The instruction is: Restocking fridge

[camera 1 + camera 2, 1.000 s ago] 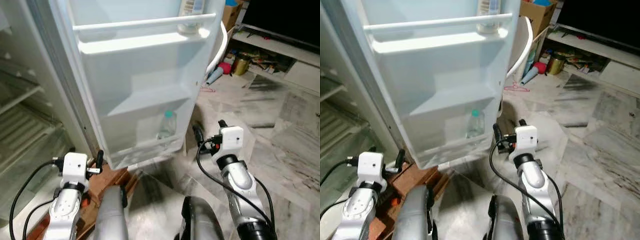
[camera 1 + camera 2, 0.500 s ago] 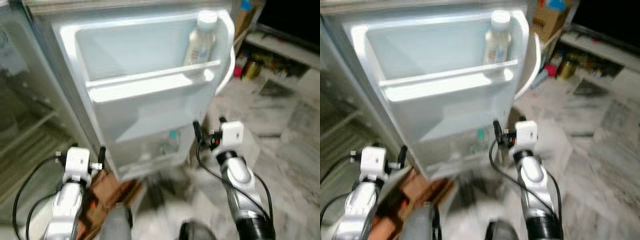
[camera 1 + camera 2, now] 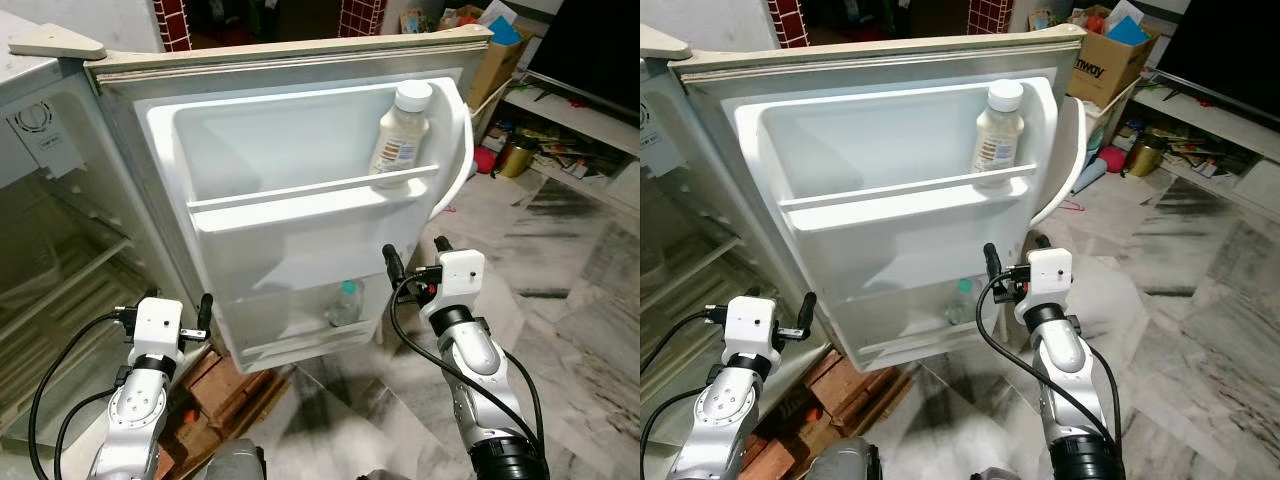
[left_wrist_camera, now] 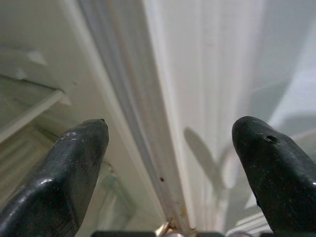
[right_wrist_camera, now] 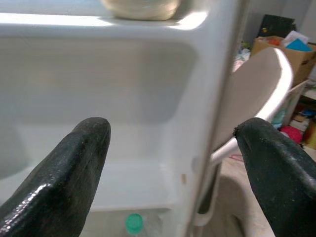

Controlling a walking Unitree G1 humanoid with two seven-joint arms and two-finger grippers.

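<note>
On the open fridge door (image 3: 300, 210), a white bottle (image 3: 400, 128) stands in the upper shelf, a green-capped bottle (image 3: 343, 305) in the lower one. Left gripper (image 3: 175, 325) and right gripper (image 3: 412, 262) hover spread wide, holding nothing, flanking the door's edges.

Fridge door (image 3: 300, 215) open; white bottle (image 3: 402, 128) on upper shelf, green-capped bottle (image 3: 343, 304) below; left gripper (image 3: 178, 328), right gripper (image 3: 412, 266) flank door.

1 white open fridge door (image 3: 300, 215) holds 2 bottles: 1 cream white-capped bottle (image 3: 400, 128) and 1 clear green-capped bottle (image 3: 343, 303). 1 brown cardboard box (image 3: 1102, 62) stands behind.
</note>
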